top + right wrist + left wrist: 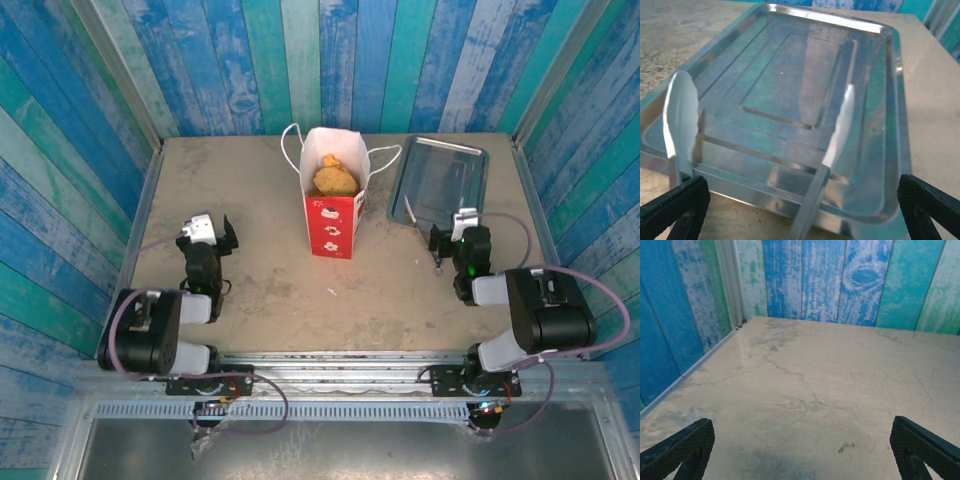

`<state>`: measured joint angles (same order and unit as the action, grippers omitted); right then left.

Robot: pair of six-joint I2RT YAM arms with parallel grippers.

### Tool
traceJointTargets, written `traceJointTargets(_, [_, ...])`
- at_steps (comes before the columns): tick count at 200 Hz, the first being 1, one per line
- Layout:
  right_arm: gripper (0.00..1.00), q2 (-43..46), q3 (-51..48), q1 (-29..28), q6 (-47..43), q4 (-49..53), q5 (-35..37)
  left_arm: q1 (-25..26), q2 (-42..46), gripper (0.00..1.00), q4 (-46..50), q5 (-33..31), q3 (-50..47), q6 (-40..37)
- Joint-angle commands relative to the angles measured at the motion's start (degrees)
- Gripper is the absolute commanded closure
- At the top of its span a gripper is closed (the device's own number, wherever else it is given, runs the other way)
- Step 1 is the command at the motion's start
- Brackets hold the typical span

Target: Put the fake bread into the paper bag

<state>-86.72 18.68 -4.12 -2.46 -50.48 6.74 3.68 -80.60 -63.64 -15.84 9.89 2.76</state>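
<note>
Black fingers (675,205) of the right gripper (800,210) are spread wide apart. Thin metal tongs (837,130) are seen between them, with their tips apart over the silver tray (825,15). The left gripper (800,447) is held wide open above the bare table (805,375). Fake bread (335,178) is seen inside the upright paper bag (331,225).
</note>
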Motion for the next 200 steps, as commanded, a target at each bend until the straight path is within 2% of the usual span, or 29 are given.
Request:
traceJointTargets(1, [0.00, -0.04, 5.24, 0.39, -1.50, 3.92, -3.57, -0.34, -6.21, 0.06, -11.73, 4.07, -0.35, -2.10])
traceJointTargets(12, [0.00, -0.46, 4.70, 0.43, -1.41, 2.34, -3.63, -0.34, -4.05, 0.06, -3.83, 5.01, 1.66, -1.50])
traceJointTargets(24, [0.00, -0.19, 5.02, 0.43, -1.53, 3.29, -3.75, -0.52, -6.04, 0.06, -3.56, 4.58, 3.65, -1.62])
traceJointTargets(35, [0.00, -0.21, 4.93, 0.35, -1.54, 3.20, -3.75, -1.89, -5.05, 0.06, 3.52, 6.22, 5.96, -0.22])
traceJointTargets(48, [0.00, -0.29, 5.03, 0.43, -1.52, 3.15, -3.76, -2.36, -6.07, 0.06, 0.10, 6.61, 5.36, -0.50])
traceJointTargets(58, [0.00, -0.16, 4.96, 0.43, -1.59, 3.14, -3.76, -2.36, -5.16, 0.06, 3.20, 6.72, 5.90, -0.22])
traceJointTargets(69, [0.00, -0.21, 4.97, 0.42, -1.55, 3.16, -3.75, -2.36, -5.81, 0.06, 0.93, 6.63, 5.46, -0.46])
traceJointTargets(200, [0.00, -0.13, 4.97, 0.23, -1.76, 3.14, -3.58, -2.27, -5.44, 0.06, 2.31, 7.67, 5.72, -0.92])
